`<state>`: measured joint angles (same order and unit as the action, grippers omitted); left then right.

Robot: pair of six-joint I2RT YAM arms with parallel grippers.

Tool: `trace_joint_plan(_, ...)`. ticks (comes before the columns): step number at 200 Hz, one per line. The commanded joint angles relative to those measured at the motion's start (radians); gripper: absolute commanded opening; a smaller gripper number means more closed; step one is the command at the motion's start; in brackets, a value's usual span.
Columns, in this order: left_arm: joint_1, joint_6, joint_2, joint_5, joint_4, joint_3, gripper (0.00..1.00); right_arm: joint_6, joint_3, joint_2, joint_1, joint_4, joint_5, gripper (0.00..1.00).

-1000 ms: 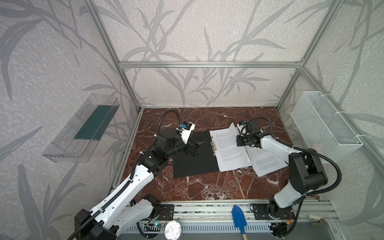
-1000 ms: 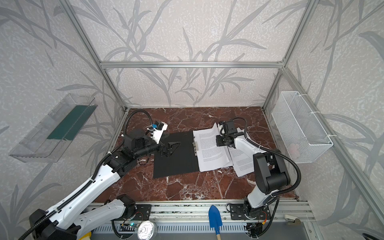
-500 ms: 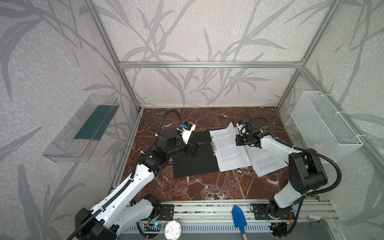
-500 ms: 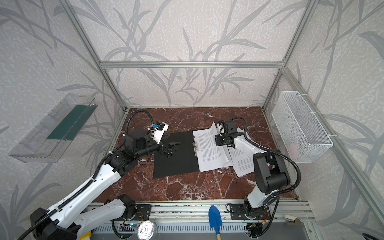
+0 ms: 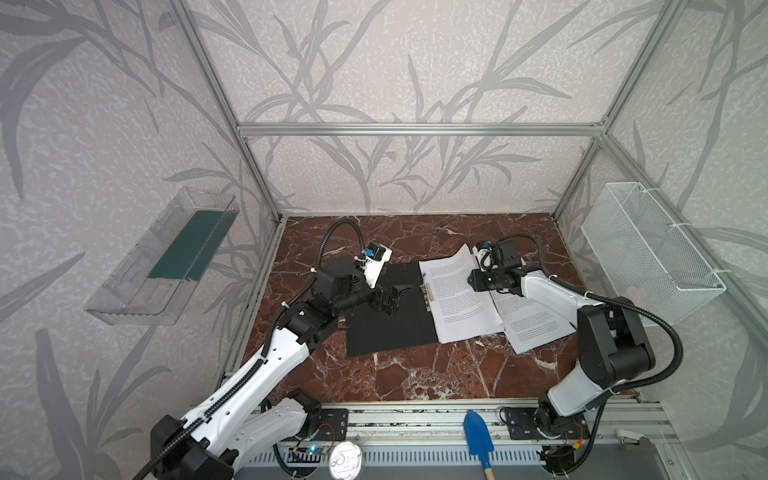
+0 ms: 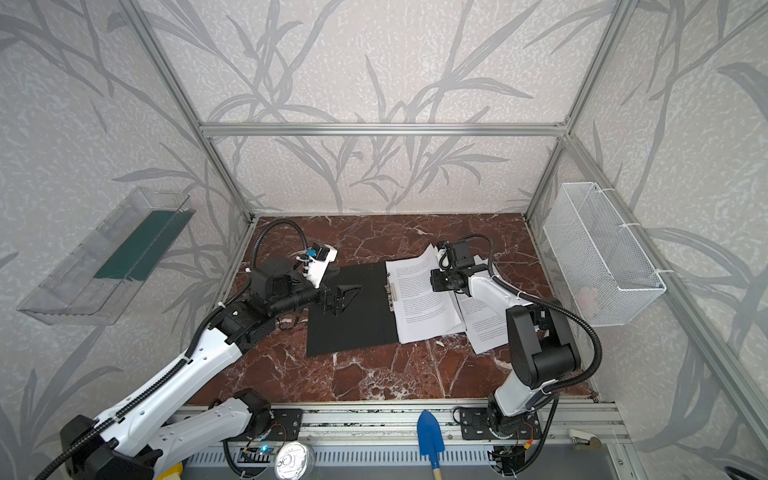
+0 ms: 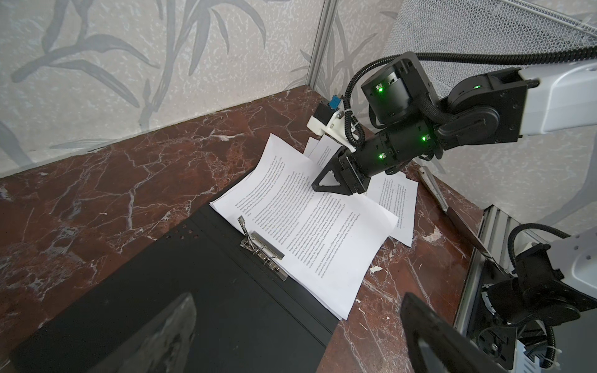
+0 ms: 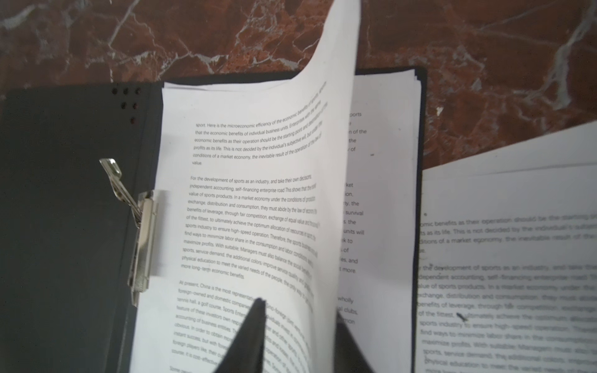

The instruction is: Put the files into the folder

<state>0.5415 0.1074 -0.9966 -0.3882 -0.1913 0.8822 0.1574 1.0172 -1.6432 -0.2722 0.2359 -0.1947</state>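
The black folder [image 5: 386,328] [image 6: 349,332] lies open on the marble table, its metal clip [image 5: 428,291] [image 7: 261,250] [image 8: 142,232] raised at the spine. A stack of files [image 5: 461,307] [image 6: 424,307] [image 7: 323,232] lies on its right half, the top sheet [image 8: 242,210] curled up along its right edge. More files [image 5: 532,324] [image 6: 486,328] [image 8: 517,258] lie on the table to the right. My right gripper [image 5: 473,282] [image 6: 436,282] [image 8: 300,326] straddles that curled edge, jaws apart. My left gripper [image 5: 390,299] [image 6: 345,297] [image 7: 300,342] hovers open over the folder's left cover [image 7: 193,290], holding nothing.
A white wire basket [image 5: 648,249] hangs on the right wall. On the left wall a clear tray [image 5: 124,299] holds a dark green panel [image 5: 187,249]. A blue trowel [image 5: 478,436] and a tin can [image 5: 345,461] lie on the front rail.
My right gripper's jaws have parted around the top sheet's raised edge; they were shut on it before. Both arms have hardly moved.
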Motion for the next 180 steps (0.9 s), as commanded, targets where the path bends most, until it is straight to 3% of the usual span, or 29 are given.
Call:
trace_joint_plan(1, 0.005, -0.002, -0.002, -0.012, -0.010, 0.035, 0.99, -0.010, -0.023, 0.020, -0.004, -0.022, -0.004, 0.51)
trace_joint_plan(26, 0.006, -0.001, -0.002, -0.014, -0.013, 0.038, 0.99, -0.004, -0.056, 0.084, -0.005, -0.050, 0.037, 0.73)
trace_joint_plan(39, 0.006, 0.000, -0.002, -0.012, -0.014, 0.039, 0.99, 0.002, -0.060, 0.131, -0.018, -0.044, 0.041, 0.77)
trace_joint_plan(55, 0.006, 0.001, -0.004, -0.010, -0.014, 0.040, 0.99, -0.014, -0.039, 0.185, -0.079, 0.000, 0.110, 0.77)
trace_joint_plan(84, 0.007, 0.004, -0.004, -0.014, -0.018, 0.042, 0.99, -0.059, -0.009, 0.244, -0.242, 0.069, 0.373, 0.78)
trace_joint_plan(115, 0.006, 0.000, -0.001, -0.009, -0.020, 0.043, 0.99, -0.026, 0.017, 0.203, -0.339, 0.100, 0.386, 0.78)
trace_joint_plan(180, 0.007, -0.004, -0.003, -0.009, -0.028, 0.045, 0.99, 0.060, 0.110, -0.043, -0.423, 0.103, 0.302, 0.64)
